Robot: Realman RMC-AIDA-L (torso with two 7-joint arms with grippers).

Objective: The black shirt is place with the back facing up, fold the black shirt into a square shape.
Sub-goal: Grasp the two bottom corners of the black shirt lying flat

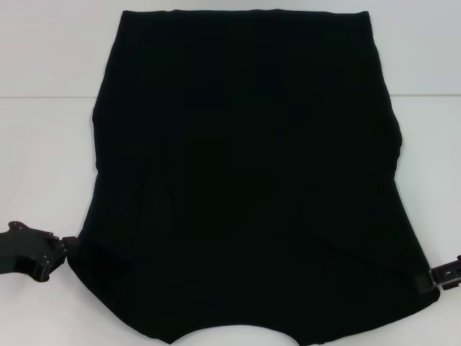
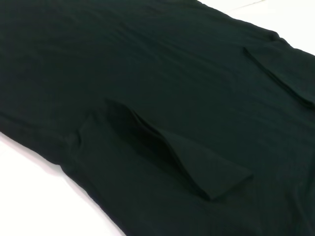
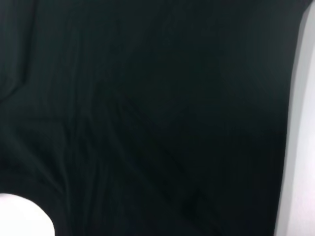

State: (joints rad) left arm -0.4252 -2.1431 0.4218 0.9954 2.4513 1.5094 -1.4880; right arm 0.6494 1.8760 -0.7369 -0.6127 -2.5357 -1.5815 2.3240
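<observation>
Bare test bench, seemingly a lab

A plain white table (image 1: 43, 144) is stretching out around the black shirt (image 1: 245, 180), showing no household furnishings.

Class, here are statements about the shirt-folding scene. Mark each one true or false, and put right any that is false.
1. The black shirt lies spread on a white table. True.
2. White letters show on the shirt's upper side. False: the side facing up is plain black in all three views.
3. The left gripper is at the shirt's near left edge. True.
4. The right gripper hovers over the middle of the shirt. False: it is at the shirt's near right edge.
5. Both sleeves stick out past the shirt's sides. False: the left wrist view shows them folded in, lying on the body of the shirt.
</observation>
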